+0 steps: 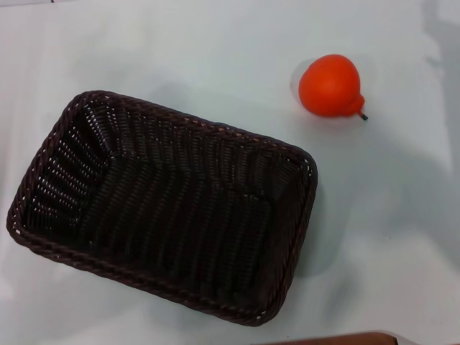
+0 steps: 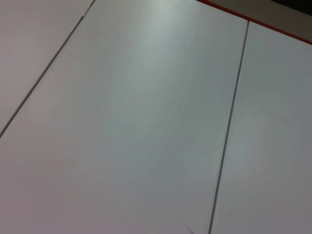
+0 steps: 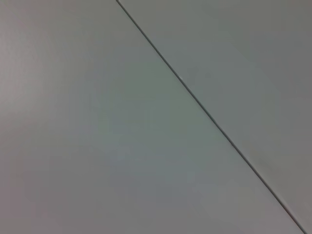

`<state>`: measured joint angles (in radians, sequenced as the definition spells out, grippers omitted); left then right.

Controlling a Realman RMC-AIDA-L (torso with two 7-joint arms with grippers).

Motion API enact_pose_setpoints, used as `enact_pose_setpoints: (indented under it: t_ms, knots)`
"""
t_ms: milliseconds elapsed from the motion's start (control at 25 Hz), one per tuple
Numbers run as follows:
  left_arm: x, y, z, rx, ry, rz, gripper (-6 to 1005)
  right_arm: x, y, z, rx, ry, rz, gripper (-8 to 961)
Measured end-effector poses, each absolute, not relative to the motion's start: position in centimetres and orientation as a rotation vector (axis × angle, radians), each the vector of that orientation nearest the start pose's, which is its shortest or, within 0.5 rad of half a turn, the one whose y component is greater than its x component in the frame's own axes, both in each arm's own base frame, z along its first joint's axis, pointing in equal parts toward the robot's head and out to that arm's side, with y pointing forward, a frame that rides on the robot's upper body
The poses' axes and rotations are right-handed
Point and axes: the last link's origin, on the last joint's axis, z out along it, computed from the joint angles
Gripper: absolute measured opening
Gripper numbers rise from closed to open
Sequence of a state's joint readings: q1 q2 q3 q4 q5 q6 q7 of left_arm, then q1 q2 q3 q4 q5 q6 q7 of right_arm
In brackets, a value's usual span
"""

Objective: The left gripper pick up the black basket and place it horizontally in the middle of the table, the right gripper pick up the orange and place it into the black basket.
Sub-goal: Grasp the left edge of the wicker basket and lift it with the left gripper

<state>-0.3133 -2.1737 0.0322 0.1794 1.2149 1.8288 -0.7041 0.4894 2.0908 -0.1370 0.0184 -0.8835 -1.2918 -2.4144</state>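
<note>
From my head cam I've got the black basket (image 1: 162,208) sitting on the white table (image 1: 215,50), taking up most of the lower left of the view. It's lying skewed, long axis running roughly from 10 o'clock down to 4 o'clock, open side up, and I can see straight down to the woven bottom with nothing inside. The braided rim goes all the way round.

The orange (image 1: 330,85) is off at about 1 o'clock from the basket, well apart from it, resting on the table by itself. Its little dark stem (image 1: 363,116) pokes out toward 4 o'clock. It's glossy, and I can't spot any sticker, brand or writing on it. None on the basket either.

Neither claw shows up anywhere, so I can't tell whether the left or right one is spread or pressed together. The left wrist cam only gives me pale flat panels (image 2: 146,122) with thin dark seams (image 2: 229,126) and a red edge strip (image 2: 253,20) in one corner. The right wrist cam is the same deal: a plain grey surface (image 3: 97,136) crossed by one diagonal seam (image 3: 209,117). No text readable there.
</note>
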Motion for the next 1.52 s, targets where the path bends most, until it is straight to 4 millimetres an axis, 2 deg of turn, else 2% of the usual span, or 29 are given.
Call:
enact_pose_setpoints:
  t_ms: [680, 840, 1080, 1200, 1360, 1520]
  knots:
    - [-32.3, 24.8, 6.3, -1.261, -0.387, -1.321, 521, 36.3, 32.8, 4.6, -0.979, -1.064, -1.495, 684]
    - [-31.7, 25.2, 6.9, -1.407, -0.413, -1.404, 518, 36.3, 32.8, 4.7, -0.980, -1.062, -1.494, 684]
    - [-30.4, 27.0, 9.9, -1.677, -0.539, -1.555, 515, 36.3, 32.9, 4.7, -0.977, -1.061, -1.493, 685]
    - [-29.5, 28.0, 11.2, -1.833, -0.597, -1.556, 517, 36.3, 32.9, 4.8, -0.976, -1.059, -1.494, 685]
    - [-27.8, 29.6, 12.7, -2.089, -0.751, -1.450, 518, 36.3, 32.9, 4.8, -0.976, -1.056, -1.495, 685]
    - [-25.9, 31.0, 13.3, -2.296, -0.876, -1.229, 520, 36.4, 32.9, 4.8, -0.979, -1.054, -1.496, 685]
